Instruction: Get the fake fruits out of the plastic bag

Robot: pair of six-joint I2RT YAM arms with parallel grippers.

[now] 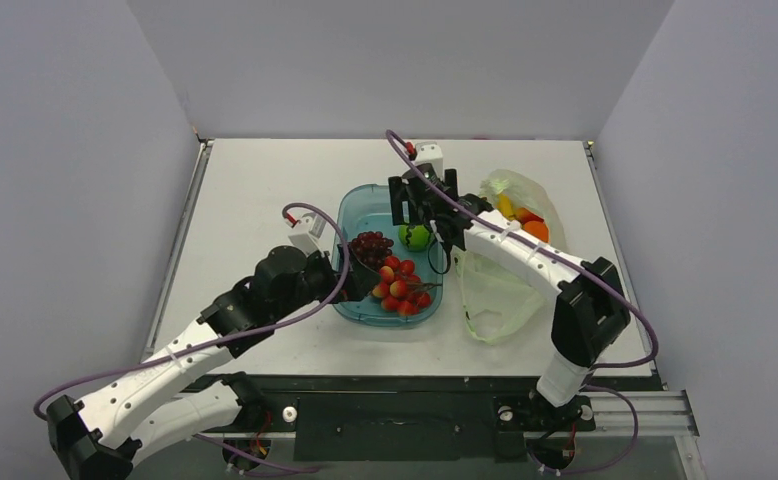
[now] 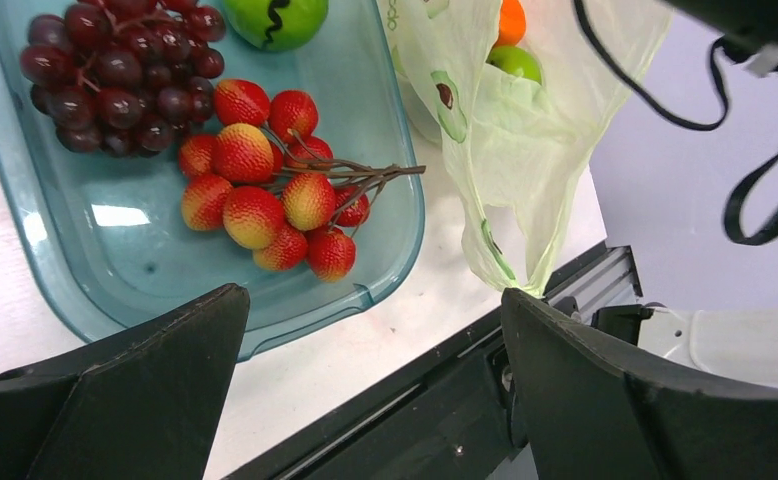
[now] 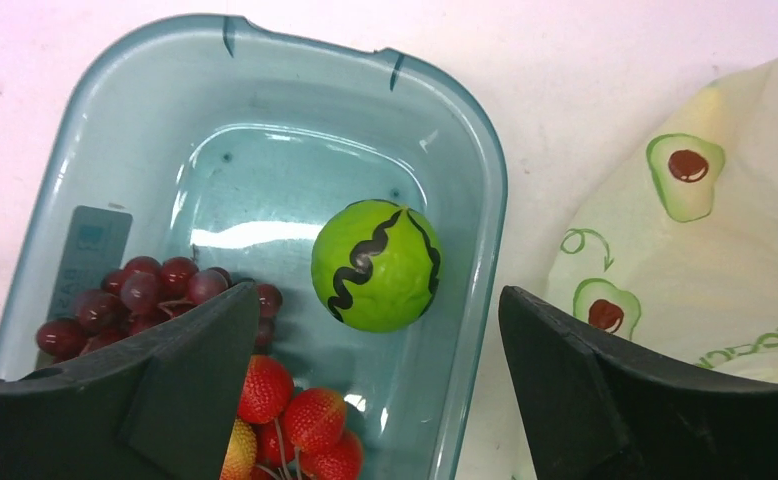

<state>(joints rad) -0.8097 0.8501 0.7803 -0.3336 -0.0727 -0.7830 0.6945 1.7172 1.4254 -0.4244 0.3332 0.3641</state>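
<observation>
Item: plastic bag [image 1: 500, 295], by the tabletop's right edge, holding orange [image 1: 536, 230] and banana [image 1: 505, 205]; we judge them light, hard, slick, best pinched across the middle; left gripper [image 2: 375, 295] and right gripper [image 3: 380, 295] gape wide, empty.

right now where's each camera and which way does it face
Top external: fixed above and behind the bases, looking down at the table; both arms, tray and plastic bag show.
Left wrist: on the open left gripper, facing down at the red berry cluster in the tray; own fingers at bottom.
Right wrist: on the open right gripper, straight over the green striped fruit; own fingers at bottom.
Shared: both wrist views show tray, grapes, bag.
</observation>
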